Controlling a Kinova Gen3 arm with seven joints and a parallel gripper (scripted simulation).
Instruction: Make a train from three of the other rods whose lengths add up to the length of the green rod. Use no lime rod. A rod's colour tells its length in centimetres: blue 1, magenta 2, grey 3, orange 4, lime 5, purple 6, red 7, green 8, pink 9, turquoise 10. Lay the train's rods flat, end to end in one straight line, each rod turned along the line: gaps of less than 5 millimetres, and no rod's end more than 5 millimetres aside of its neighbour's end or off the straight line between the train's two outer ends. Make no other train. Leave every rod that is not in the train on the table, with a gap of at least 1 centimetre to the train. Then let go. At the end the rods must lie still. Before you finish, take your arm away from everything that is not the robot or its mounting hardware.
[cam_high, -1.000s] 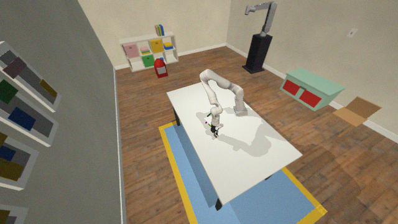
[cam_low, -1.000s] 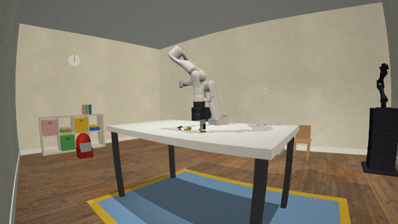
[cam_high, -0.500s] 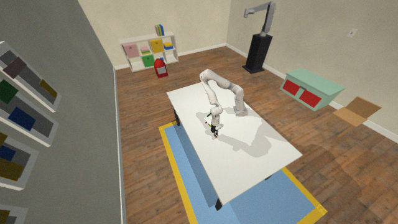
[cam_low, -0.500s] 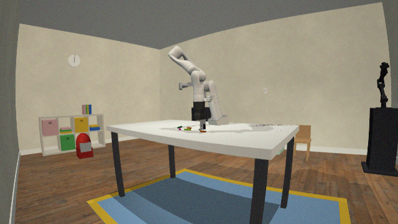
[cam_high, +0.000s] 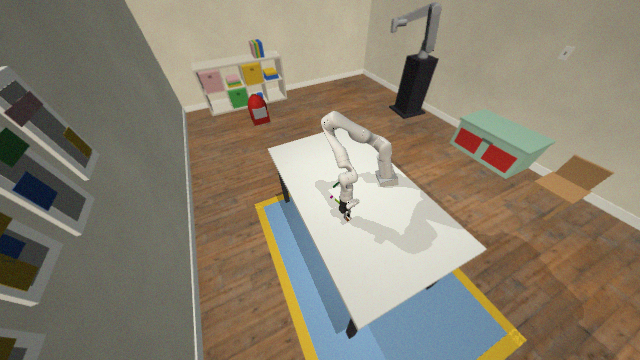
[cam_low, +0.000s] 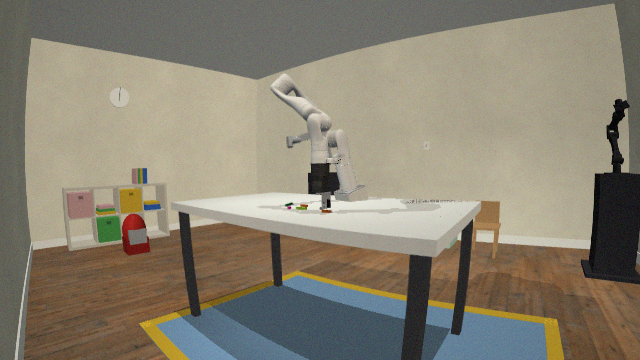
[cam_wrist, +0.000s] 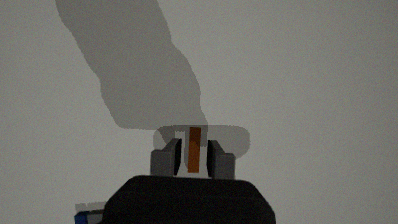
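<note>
The gripper (cam_wrist: 194, 152) points straight down at the white table (cam_wrist: 310, 90), its two grey fingers standing about half apart; between them lies the orange rod (cam_wrist: 194, 149), its length running along the gap; in the wrist view a thin strip of table shows on each side of the rod, so the fingers flank it without pressing on it, and the jaws are released rather than clenched. The rod lies flat on the table, in the shadow beneath the gripper. In the exterior view the gripper (cam_low: 326, 204) hangs low over the tabletop (cam_low: 380, 225), with the orange rod (cam_low: 326, 211) at its tip; a few other rods, a green rod (cam_low: 289, 204) among them, lie just to the left, too small to sort. A blue piece (cam_wrist: 86, 218) peeks out at the lower left edge of the wrist view, beside the gripper body.
</note>
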